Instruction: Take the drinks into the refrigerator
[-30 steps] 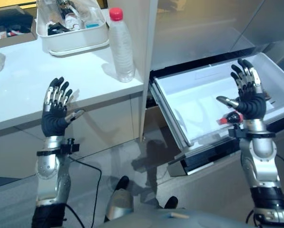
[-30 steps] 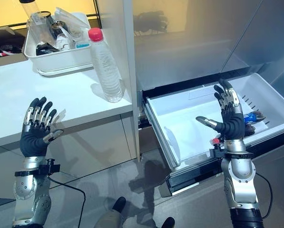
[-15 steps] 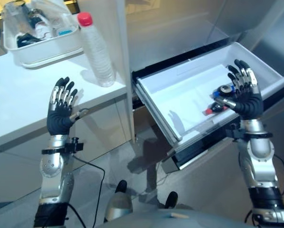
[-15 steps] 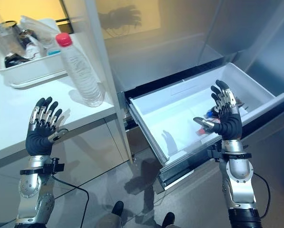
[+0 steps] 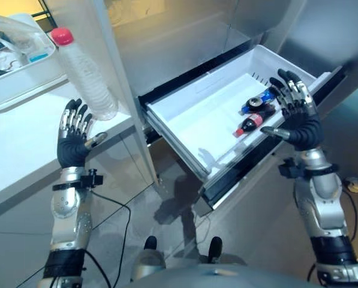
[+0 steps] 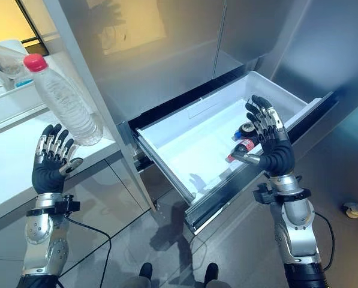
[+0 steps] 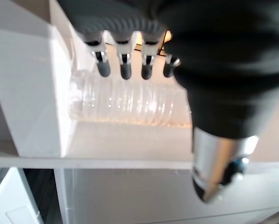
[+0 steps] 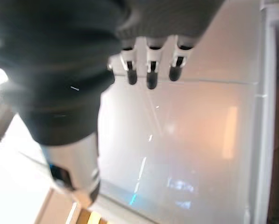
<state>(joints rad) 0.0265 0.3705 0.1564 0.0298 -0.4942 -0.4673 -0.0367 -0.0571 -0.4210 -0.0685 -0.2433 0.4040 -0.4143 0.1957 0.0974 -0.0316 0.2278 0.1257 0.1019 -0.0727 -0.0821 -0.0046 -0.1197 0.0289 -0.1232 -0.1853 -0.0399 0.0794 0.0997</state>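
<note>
**Both hands raised and empty, bottle on the counter, drinks in the open drawer**

At the far left, a white bin [image 5: 11,90] holding clutter sits on a white counter [image 5: 17,150]. Just beside it, near the counter's edge, stands a clear plastic bottle [image 6: 65,102] with a red cap, upright and empty-looking. The left hand [image 5: 74,141] is held up in front of the counter edge, palm away, fingers straight and spread, thumb out to the side. It holds nothing and is apart from the bottle. Its wrist view looks past the straight fingers [image 7: 125,65] at the ribbed side of the same bottle on the counter.

A tall silver refrigerator panel [image 6: 143,54] rises to the right of the counter. Below it, a white freezer-style drawer [image 5: 190,120] is pulled out. Near its right end lie two drinks side by side: a dark bottle with a red label [image 5: 249,124] and a bottle with a blue label [image 5: 256,103], both on their sides.

At the right, the right hand [image 5: 295,120] is raised over the drawer's front right corner, fingers straight and spread, thumb pointing toward the drinks, holding nothing. It is near the drinks but not touching them.
</note>
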